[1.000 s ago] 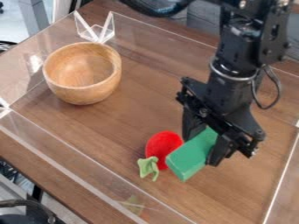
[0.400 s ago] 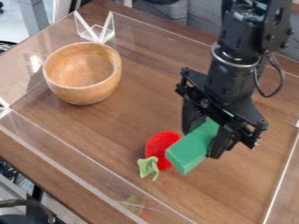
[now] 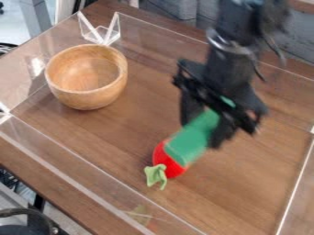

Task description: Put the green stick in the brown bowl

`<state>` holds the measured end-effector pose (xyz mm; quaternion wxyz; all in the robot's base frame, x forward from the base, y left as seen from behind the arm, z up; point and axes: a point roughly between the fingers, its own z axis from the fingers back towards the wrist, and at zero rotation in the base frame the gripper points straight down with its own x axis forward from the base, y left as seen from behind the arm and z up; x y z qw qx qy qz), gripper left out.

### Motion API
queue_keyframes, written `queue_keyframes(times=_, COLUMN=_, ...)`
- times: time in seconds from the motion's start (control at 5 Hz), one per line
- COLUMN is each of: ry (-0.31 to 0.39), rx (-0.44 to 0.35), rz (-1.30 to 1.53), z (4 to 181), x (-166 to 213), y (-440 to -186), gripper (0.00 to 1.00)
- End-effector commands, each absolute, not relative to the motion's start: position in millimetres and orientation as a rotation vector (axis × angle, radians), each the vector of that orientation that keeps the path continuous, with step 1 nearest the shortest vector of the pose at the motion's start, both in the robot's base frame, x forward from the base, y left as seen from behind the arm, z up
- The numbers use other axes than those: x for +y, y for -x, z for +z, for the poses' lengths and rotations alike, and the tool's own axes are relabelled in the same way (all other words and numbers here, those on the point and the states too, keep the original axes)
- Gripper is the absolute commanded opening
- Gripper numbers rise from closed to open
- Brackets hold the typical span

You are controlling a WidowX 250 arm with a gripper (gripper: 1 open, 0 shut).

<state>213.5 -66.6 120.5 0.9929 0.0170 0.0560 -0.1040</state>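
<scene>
Right of centre in the frame, the black robot gripper (image 3: 216, 127) has its fingers clamped on the flat bright-green rectangular stick (image 3: 194, 142), which hangs tilted just above the red strawberry toy (image 3: 170, 163). The pick-up looks done. What remains is carrying it to the empty round light-brown wooden bowl (image 3: 86, 75) in the upper left, well apart, and releasing it.

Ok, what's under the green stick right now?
The red strawberry toy lies below the green stick, which the tool holds. The stick covers the toy's upper part; its leafy stem shows.
</scene>
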Motion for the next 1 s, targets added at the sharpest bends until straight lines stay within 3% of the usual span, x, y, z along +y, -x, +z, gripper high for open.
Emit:
queue_keyframes(times=0.0, ry=-0.028, rx=0.051, rz=-0.17, z=134.9, x=-42, y=-232, gripper=0.0)
queue_keyframes(times=0.4, ry=-0.006, rx=0.049, rz=-0.153, z=122.3, x=-46, y=-255, gripper=0.0)
queue_keyframes(times=0.8, ry=0.006, rx=0.051, rz=-0.121, z=85.8, x=-37, y=-259, gripper=0.0)
